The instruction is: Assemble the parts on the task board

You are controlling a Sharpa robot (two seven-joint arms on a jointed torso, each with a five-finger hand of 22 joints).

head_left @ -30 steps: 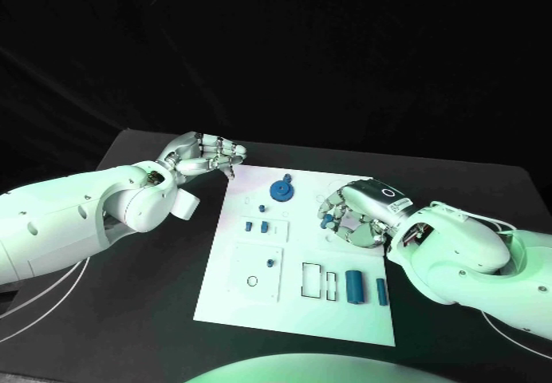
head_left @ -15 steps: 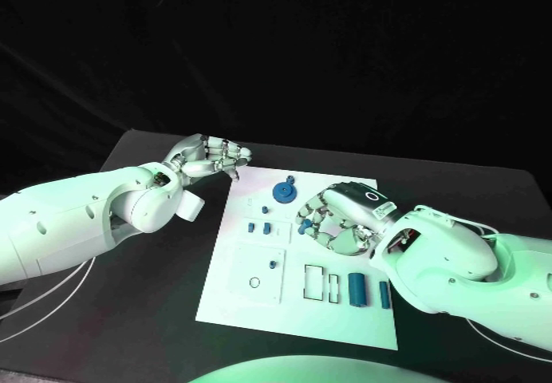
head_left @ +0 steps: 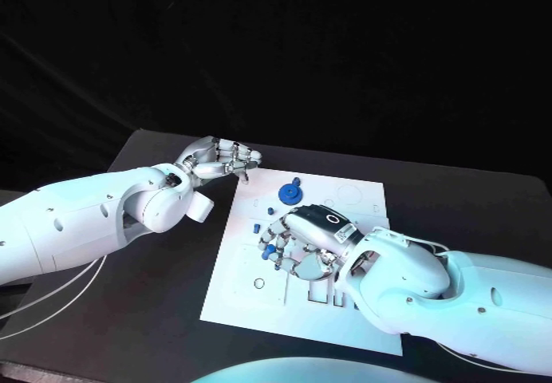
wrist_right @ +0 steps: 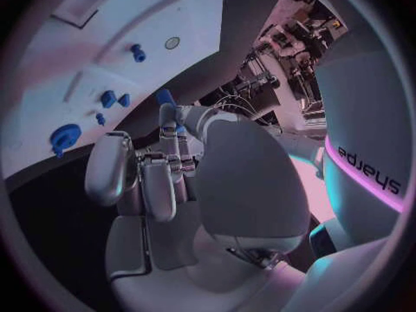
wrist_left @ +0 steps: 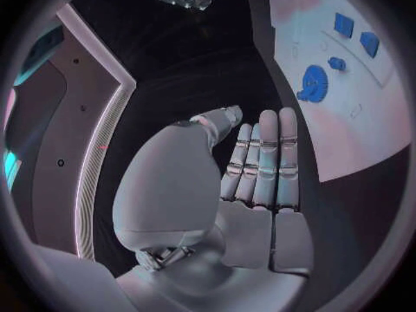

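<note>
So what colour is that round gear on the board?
Blue. The gear shows best in the left wrist view.

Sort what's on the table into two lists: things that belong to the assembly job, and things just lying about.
Belongs to the job:
- task board
- blue gear-shaped part standing on the board
- small blue parts on the board
- blue part held in the right hand
- left hand, near the board's far corner

Just there:
- black table
- white cable beside the left arm

Task board (head_left: 356,199): showing as smooth matt white plastic.
Parts (head_left: 289,192): looking like matt blue plastic on the task board.
Table (head_left: 161,263): appearing matt black around the task board.
Right hand (head_left: 301,243): gleaming as silvery metal over the task board.
</note>
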